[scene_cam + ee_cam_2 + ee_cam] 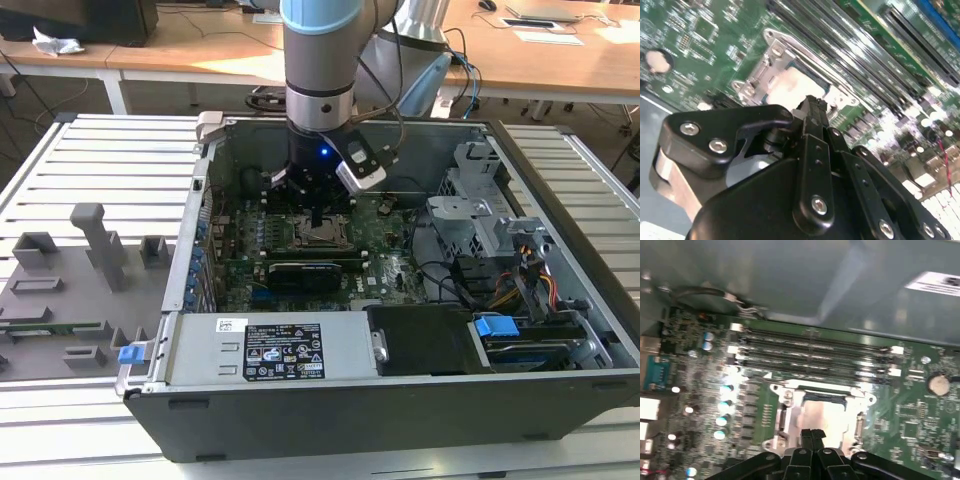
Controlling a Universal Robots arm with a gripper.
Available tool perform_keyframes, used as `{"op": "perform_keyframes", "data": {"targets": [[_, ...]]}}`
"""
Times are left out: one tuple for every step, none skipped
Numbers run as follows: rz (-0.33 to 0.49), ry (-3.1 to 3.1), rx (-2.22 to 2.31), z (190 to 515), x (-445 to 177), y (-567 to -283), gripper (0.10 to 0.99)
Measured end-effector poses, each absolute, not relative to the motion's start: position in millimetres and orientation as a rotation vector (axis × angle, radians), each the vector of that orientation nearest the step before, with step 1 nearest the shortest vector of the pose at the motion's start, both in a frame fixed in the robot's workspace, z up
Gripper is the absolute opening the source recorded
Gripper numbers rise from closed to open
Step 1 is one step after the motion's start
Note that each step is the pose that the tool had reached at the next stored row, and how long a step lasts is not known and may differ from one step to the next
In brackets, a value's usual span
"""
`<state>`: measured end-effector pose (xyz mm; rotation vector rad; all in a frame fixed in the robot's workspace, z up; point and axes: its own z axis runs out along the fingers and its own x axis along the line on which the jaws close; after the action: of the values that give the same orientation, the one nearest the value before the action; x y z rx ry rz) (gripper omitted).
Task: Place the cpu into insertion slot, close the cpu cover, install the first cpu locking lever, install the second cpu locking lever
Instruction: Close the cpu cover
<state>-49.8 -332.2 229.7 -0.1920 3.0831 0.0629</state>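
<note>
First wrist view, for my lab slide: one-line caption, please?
End effector, fingers together, above the cpu seated in the insertion slot, framed by the silver cpu cover.

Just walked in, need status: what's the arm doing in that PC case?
The arm's gripper hangs over the insertion slot on the green board inside the open computer case. In both wrist views its fingers are together with nothing between them, just above the cpu. The cpu lies in the slot, and the cpu cover looks lowered around it. I cannot tell whether the levers are latched.
</note>
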Motion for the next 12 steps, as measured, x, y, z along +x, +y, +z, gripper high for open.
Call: {"op": "perform_keyframes", "data": {"targets": [[0.062, 3.083, -0.192, 229.7, -44.5, -332.2, 0.106], [0.061, 3.083, -0.192, 229.8, -42.8, -332.2, 0.106], [0.061, 3.083, -0.191, 231.4, -42.8, -332.1, 0.106], [0.061, 3.083, -0.191, 233.7, -42.8, -332.1, 0.106], [0.061, 3.083, -0.191, 235.7, -42.8, -332.1, 0.106], [0.062, 3.083, -0.191, 237.6, -42.8, -332.1, 0.106], [0.062, 3.083, -0.191, 237.9, -42.8, -332.1, 0.106], [0.062, 3.083, -0.191, 237.9, -42.8, -332.1, 0.106], [0.062, 3.083, -0.191, 237.9, -42.8, -332.1, 0.106], [0.062, 3.083, -0.191, 238.0, -42.8, -332.1, 0.106], [0.062, 3.083, -0.191, 238.0, -42.8, -332.1, 0.106], [0.062, 3.083, -0.191, 238.0, -42.8, -332.1, 0.106]]}}
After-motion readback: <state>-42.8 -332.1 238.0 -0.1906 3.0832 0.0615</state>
